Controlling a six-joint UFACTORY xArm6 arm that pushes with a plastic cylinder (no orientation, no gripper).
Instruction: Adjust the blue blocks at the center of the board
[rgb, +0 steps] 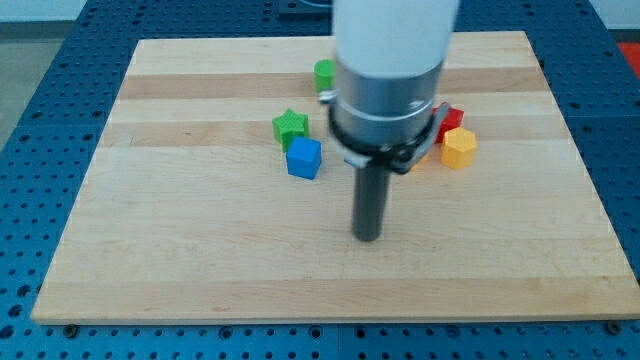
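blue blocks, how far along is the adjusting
Done: the blue cube sits near the board's centre, beside the green star. In hand: my tip rests below and right of the cube, apart from it. Left: any second blue block is hidden behind the arm, so I cannot confirm it.

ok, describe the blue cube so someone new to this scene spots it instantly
Start at the wooden board and find the big white and grey arm over its middle. Just to the view's left of the dark rod sits the blue cube, up and left of my tip. It touches a green star above it and is the only fully visible blue block.
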